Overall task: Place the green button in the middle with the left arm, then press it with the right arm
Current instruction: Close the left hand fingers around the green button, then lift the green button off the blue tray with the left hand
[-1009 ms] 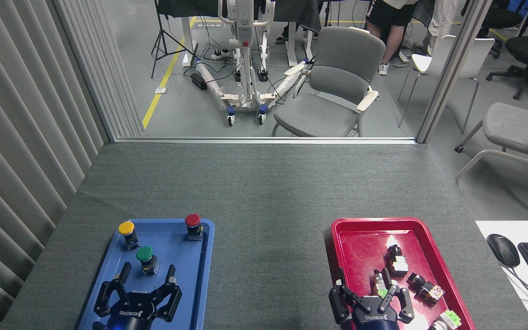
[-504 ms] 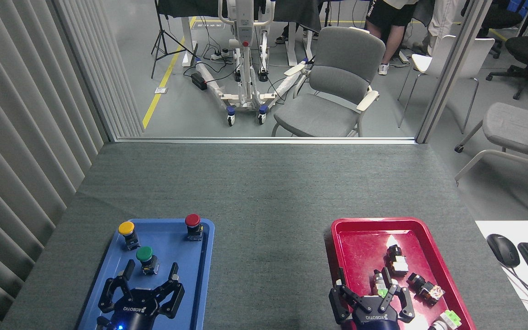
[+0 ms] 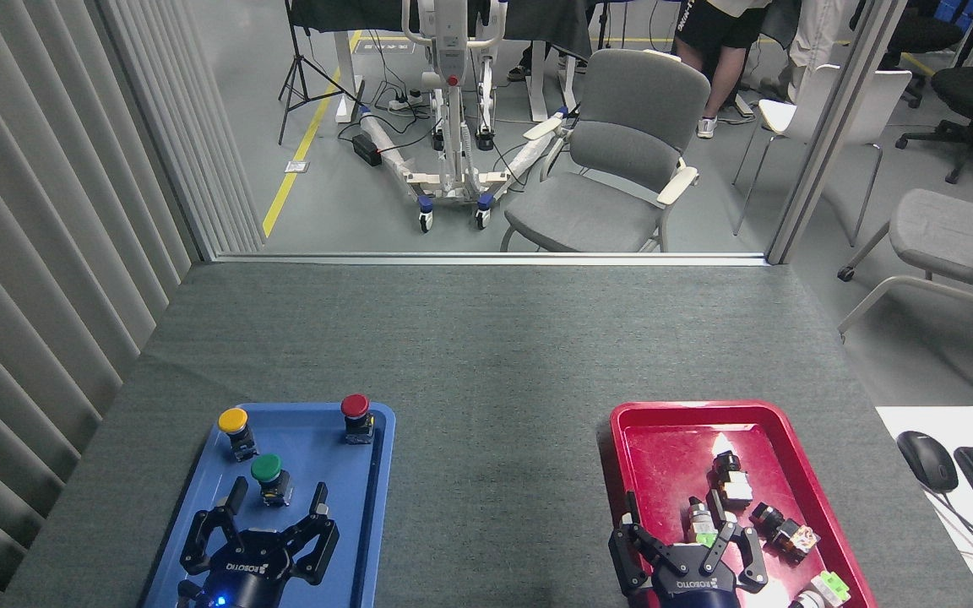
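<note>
The blue tray [image 3: 199, 498] serves as the landmark, at the near left of the table [image 3: 486, 355]. On it stand three push-buttons: a yellow button [image 3: 234, 426] at its far left corner, a red button [image 3: 356, 414] at its far right corner, and the green button [image 3: 268, 475] nearer its centre, just in front of the yellow one's line. The green button has a round dark-green mushroom cap on a small black-and-metal base and stands upright.

The left hand [image 3: 271, 505] hovers at the tray's near end, its two fingers spread wide and empty, with the green button just beyond and between the fingertips. The risk here, as I judge it, is a poor grip: the cap is smooth and domed, so fingers closing on it high could let it slip or tip over. The yellow button is close enough that a spread finger might knock it.

The middle [image 3: 495, 473], bare grey felt right of the tray, holds nothing yet.

Well right of the blue tray, the right hand [image 3: 689, 540] hangs released over the red tray [image 3: 664, 431], above assorted small parts.
</note>
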Motion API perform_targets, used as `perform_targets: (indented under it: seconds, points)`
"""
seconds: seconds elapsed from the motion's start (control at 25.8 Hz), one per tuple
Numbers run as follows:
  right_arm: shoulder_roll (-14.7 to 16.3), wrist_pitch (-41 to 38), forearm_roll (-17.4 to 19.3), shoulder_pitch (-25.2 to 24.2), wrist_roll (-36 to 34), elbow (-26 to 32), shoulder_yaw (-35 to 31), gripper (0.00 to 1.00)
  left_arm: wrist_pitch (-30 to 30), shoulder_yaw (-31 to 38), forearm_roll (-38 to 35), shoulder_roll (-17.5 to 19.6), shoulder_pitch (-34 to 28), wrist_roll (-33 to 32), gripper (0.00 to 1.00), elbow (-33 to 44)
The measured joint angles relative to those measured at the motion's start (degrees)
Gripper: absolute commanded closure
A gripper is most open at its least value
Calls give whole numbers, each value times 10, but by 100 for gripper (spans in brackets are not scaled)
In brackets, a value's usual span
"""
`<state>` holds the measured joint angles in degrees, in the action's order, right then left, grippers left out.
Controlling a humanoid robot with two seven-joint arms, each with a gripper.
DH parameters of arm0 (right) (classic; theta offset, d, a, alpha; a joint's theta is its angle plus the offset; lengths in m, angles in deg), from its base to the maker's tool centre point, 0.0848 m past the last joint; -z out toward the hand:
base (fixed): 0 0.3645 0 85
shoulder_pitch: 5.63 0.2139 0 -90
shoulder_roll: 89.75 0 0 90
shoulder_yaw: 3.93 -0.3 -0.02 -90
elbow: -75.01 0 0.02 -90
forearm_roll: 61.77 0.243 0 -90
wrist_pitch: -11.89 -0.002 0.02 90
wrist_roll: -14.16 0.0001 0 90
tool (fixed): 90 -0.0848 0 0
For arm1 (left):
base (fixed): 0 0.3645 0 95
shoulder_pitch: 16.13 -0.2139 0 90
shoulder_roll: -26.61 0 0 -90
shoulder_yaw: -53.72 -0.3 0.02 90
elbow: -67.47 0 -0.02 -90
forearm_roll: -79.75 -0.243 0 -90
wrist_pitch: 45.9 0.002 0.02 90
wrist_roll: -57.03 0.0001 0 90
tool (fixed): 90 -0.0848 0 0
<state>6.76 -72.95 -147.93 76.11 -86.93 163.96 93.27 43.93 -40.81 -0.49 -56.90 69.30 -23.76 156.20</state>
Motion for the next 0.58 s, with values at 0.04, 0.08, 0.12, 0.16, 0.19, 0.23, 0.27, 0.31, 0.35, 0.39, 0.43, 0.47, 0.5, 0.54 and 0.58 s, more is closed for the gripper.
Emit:
perform_targets:
  seconds: [0.04,0.08,0.12,0.16,0.19,0.23,0.27,0.31,0.35,0.39,0.43,0.47,0.5,0.54,0.58]
  points:
    - [1,0,0,-1,-3,1,0,0,0,0,0,0,0,0,1,0]
    - [3,0,0,-1,-4,2,-1,0,0,0,0,0,0,0,1,0]
    - [5,-4,0,-2,-4,4,-3,0,0,0,0,0,0,0,1,0]
    - [7,-7,0,-2,-4,5,-5,0,1,0,0,-1,0,0,1,-1]
    - [8,-11,0,-3,-4,7,-7,0,1,0,1,-2,0,0,1,-2]
    - [10,-14,-1,-3,-5,8,-11,0,2,1,1,-3,1,0,1,-6]
    - [11,-16,-1,-3,-5,9,-15,0,4,1,1,-5,3,0,1,-13]
    - [11,-18,-1,-4,-5,10,-18,0,5,1,2,-7,9,0,1,-22]
    - [12,-22,-1,-4,-5,10,-22,0,5,1,2,-9,13,-2,1,-31]
    - [12,-23,-1,-4,-5,11,-25,0,6,2,2,-11,21,-5,1,-43]
    - [13,-25,-1,-4,-6,11,-29,0,7,3,2,-13,28,-8,1,-54]
    - [13,-26,-1,-5,-7,11,-32,0,8,5,3,-14,36,-12,1,-66]
    - [13,-27,0,-5,-7,11,-34,0,8,8,5,-15,45,-16,1,-80]
    - [13,-29,0,-6,-7,11,-36,0,8,11,8,-15,53,-18,1,-96]
    - [13,-29,0,-6,-6,11,-37,0,9,14,15,-15,61,-19,1,-113]
